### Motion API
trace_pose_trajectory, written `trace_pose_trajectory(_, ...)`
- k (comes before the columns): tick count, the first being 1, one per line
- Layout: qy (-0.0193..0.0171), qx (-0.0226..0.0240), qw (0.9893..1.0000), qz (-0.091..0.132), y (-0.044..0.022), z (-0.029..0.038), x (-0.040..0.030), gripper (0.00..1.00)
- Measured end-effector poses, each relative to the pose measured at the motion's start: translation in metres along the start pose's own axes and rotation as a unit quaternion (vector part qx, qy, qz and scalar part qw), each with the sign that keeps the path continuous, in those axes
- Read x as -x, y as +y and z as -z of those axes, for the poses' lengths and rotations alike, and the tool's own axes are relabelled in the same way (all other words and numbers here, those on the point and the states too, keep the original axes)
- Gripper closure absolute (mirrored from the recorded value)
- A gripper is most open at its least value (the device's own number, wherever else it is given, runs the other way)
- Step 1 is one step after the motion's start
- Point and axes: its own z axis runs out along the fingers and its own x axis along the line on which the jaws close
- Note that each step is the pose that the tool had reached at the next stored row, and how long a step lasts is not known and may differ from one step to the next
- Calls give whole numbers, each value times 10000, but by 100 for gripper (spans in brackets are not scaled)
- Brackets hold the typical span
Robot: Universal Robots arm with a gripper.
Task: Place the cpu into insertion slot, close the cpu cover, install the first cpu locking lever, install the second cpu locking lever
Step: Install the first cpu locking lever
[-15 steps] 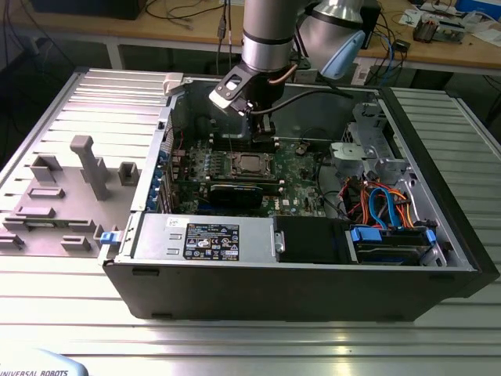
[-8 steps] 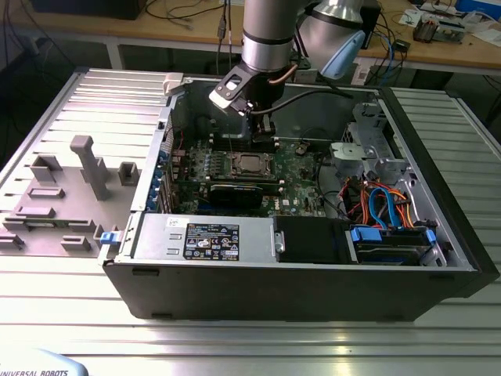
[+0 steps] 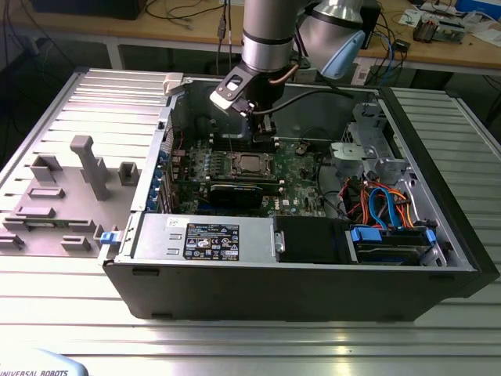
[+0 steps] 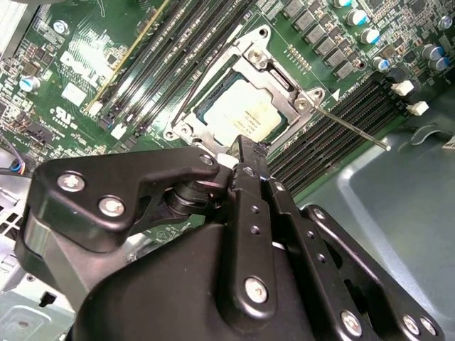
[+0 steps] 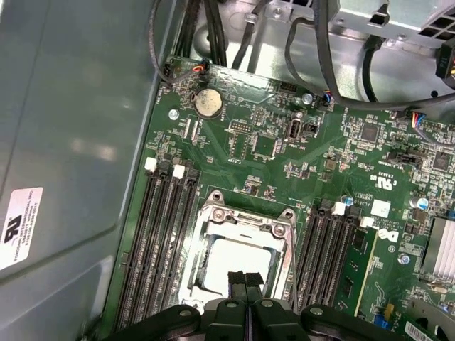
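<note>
The cpu [image 4: 238, 117] lies flat in the socket on the green motherboard, its silvery top visible through the window of the cpu cover [image 4: 283, 84]. The cover [image 5: 245, 219] lies down over the chip [image 5: 227, 259]. A thin locking lever [image 4: 352, 129] sticks out free from one socket corner, away from the board. My gripper [image 4: 245, 145] is shut with nothing between its fingers. Its tips hover just above the socket's edge in both wrist views [image 5: 245, 278]. In the exterior view the gripper [image 3: 264, 139] hangs inside the case just behind the cpu [image 3: 249, 163].
Black memory slots [image 5: 162, 241] flank the socket on both sides. A long black card [image 3: 235, 192] lies in front of the socket, with the power supply [image 3: 203, 235] in front of it. Bundled cables [image 3: 383, 204] fill the exterior view's right. Grey fixtures [image 3: 90, 164] stand outside the case.
</note>
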Motion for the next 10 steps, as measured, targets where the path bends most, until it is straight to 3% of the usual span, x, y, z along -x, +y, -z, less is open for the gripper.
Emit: trace_pose_trajectory(10, 0, -1, 9996, 270, 0, 0, 0, 89)
